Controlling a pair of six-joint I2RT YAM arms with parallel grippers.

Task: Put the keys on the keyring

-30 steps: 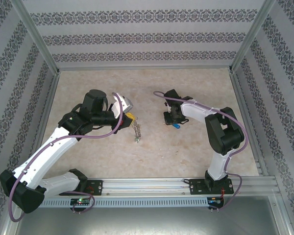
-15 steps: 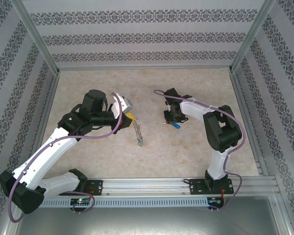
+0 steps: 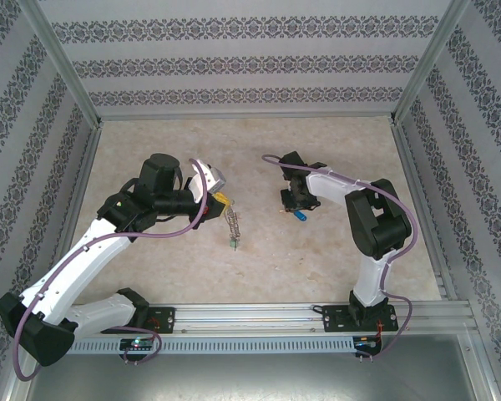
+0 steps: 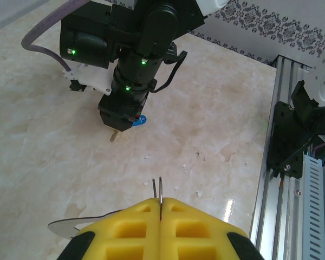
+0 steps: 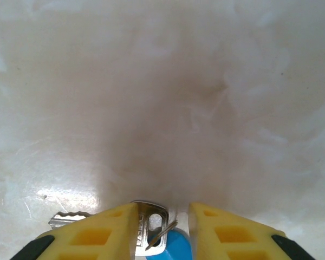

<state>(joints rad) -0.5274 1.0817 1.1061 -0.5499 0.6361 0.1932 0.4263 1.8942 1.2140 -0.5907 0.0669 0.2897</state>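
My left gripper (image 3: 222,200) is shut on the keyring (image 3: 232,222), which hangs down from it over the table with small keys at its lower end. From the left wrist, the thin grey edge of the keyring (image 4: 160,189) pokes out between the shut yellow fingers (image 4: 141,222). My right gripper (image 3: 297,205) is down at the table, open. Its fingers (image 5: 105,230) straddle the blue-headed key (image 5: 179,246), which lies by a silver key head (image 5: 149,223). The blue-headed key (image 3: 302,215) (image 4: 141,120) peeks out beside that gripper.
A silver blade (image 5: 65,219) sticks out left of the right gripper's left finger. The aluminium rail (image 4: 271,179) and the right arm's base (image 4: 306,135) stand at the table's near edge. Patterned walls enclose the beige table (image 3: 259,142).
The hanging keyring has swung slightly under my left gripper. My right gripper has shifted a little to the right over the blue-headed key.
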